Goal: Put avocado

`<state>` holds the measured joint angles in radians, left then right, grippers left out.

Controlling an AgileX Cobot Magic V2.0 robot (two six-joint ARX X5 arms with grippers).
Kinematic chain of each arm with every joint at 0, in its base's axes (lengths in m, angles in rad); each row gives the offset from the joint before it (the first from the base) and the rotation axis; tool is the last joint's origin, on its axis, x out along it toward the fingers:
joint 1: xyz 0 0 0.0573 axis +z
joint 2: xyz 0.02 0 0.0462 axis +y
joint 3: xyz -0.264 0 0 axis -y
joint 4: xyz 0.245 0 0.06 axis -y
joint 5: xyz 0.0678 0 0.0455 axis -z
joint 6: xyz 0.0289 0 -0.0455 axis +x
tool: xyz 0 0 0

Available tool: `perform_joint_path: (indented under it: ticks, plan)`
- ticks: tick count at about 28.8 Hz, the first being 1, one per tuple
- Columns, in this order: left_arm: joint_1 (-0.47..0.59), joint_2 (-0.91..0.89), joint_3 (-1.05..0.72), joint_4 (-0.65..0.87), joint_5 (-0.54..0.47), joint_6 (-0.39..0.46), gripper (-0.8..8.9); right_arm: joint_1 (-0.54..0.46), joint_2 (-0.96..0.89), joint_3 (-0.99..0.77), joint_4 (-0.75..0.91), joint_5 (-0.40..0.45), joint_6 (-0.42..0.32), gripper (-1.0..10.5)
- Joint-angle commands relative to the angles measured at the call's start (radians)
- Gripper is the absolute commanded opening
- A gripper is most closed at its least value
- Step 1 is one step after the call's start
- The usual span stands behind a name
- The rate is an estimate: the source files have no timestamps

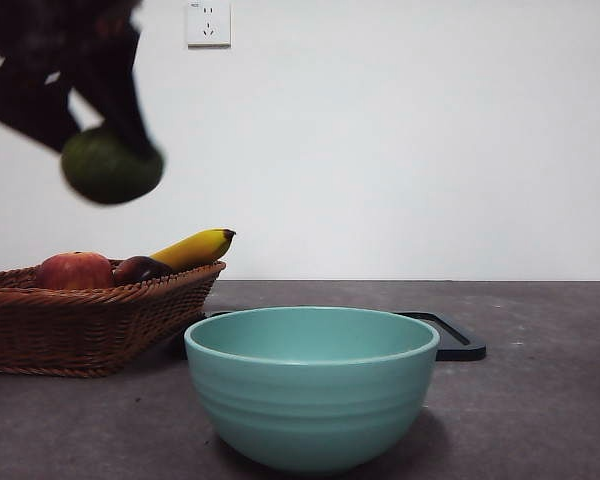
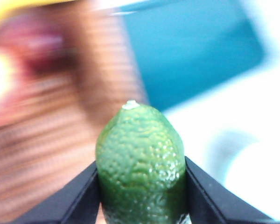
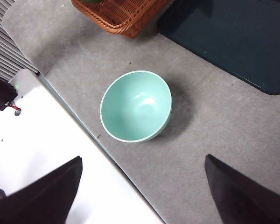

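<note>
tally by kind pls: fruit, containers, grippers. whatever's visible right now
Fruit: 4 – avocado held in the air by the left gripper, red apple, dark purple-red fruit, banana
Containers: 3 – wicker basket, teal bowl, dark tray
Grippers: 2 – left; right gripper, open, high above the table
Total: 9

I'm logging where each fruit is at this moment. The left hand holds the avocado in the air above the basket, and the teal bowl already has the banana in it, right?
Not quite. The teal bowl is empty, as the right wrist view shows; the banana lies in the basket, seen in the front view. The rest holds: the left hand grips the avocado in the air above the basket.
</note>
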<state>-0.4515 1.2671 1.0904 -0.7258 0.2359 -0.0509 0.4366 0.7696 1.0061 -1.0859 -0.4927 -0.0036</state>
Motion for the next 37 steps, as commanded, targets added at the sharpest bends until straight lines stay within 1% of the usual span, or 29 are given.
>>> perform_joint_path:
  ticks: [1, 6, 12, 18, 28, 30, 32, 34, 37]
  plan:
    - [-0.076, -0.008, 0.018, 0.007, 0.013, -0.006, 1.44, 0.005, 0.007, 0.022, 0.01, 0.003, -0.004, 4.2]
    - [-0.217, 0.014, 0.018, 0.011, 0.012, -0.005, 1.44, 0.005, 0.007, 0.022, 0.01, 0.003, -0.004, 4.2]
    - [-0.338, 0.102, 0.018, 0.067, 0.012, -0.005, 1.44, 0.005, 0.007, 0.022, 0.01, 0.003, -0.004, 4.2]
    - [-0.41, 0.224, 0.018, 0.111, 0.011, 0.003, 1.44, 0.005, 0.007, 0.022, 0.009, 0.003, -0.004, 4.2]
    - [-0.472, 0.409, 0.018, 0.152, -0.009, 0.039, 1.47, 0.005, 0.007, 0.022, 0.009, 0.003, -0.004, 4.2]
    - [-0.476, 0.423, 0.018, 0.154, -0.01, 0.039, 1.76, 0.005, 0.007, 0.022, 0.009, 0.003, -0.004, 4.2]
    - [-0.48, 0.428, 0.018, 0.164, -0.01, 0.039, 2.81, 0.005, 0.007, 0.022, 0.009, 0.003, -0.004, 4.2]
    - [-0.48, 0.428, 0.018, 0.167, -0.01, 0.036, 3.51, 0.005, 0.007, 0.022, 0.009, 0.003, -0.004, 4.2]
    - [-0.48, 0.428, 0.018, 0.165, -0.01, 0.032, 3.5, 0.005, 0.007, 0.022, 0.009, 0.003, -0.004, 4.2]
